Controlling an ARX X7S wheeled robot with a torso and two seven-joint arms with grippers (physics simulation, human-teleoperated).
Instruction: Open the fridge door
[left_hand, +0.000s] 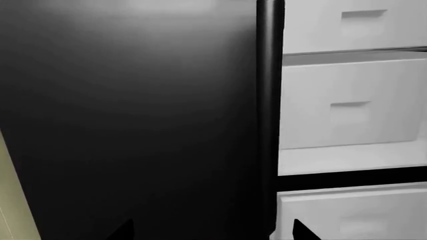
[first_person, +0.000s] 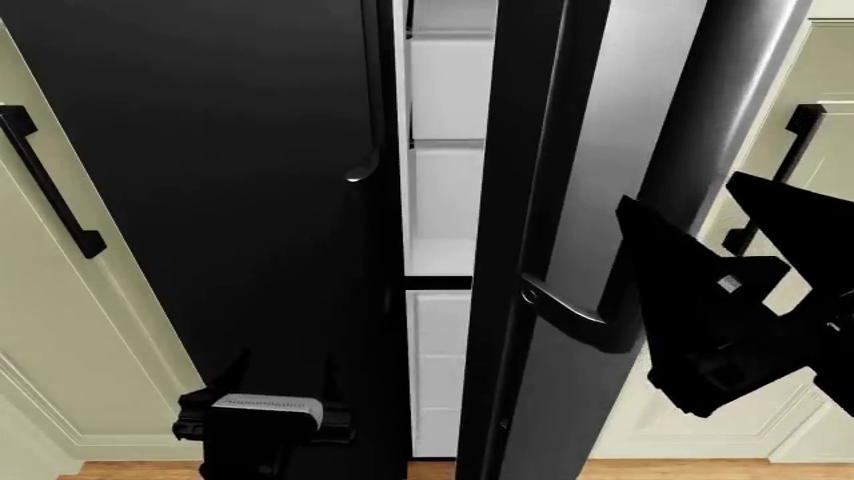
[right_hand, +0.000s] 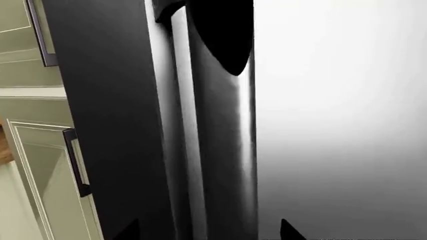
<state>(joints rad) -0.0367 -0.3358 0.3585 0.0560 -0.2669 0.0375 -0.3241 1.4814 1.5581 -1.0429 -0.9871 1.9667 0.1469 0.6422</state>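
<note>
The fridge door (first_person: 587, 200) stands ajar at the fridge's right side, showing white shelves (first_person: 447, 200) inside. The right gripper (first_person: 747, 290) hovers beside its handle (first_person: 567, 305), holding nothing; the left gripper (first_person: 260, 410) faces the narrower door (first_person: 200, 200), its opening unclear.

Head cam sits up high and looks forward and down, right up against the fridge front: the fridge door (first_person: 627, 150) swung partly out on the right, the narrower black door (first_person: 214, 200) on the left, white shelves (first_person: 451, 90) in the gap between.

Left wrist cam is really close to that narrower door (left_hand: 133, 115), facing its black panel, and peeks past its edge at the same white shelves (left_hand: 350, 105).

Right wrist cam is jammed close against the fridge door (right_hand: 333, 125), looking along what's probably its handle (right_hand: 220, 150), cream cabinets (right_hand: 33, 150) off to one side.
</note>
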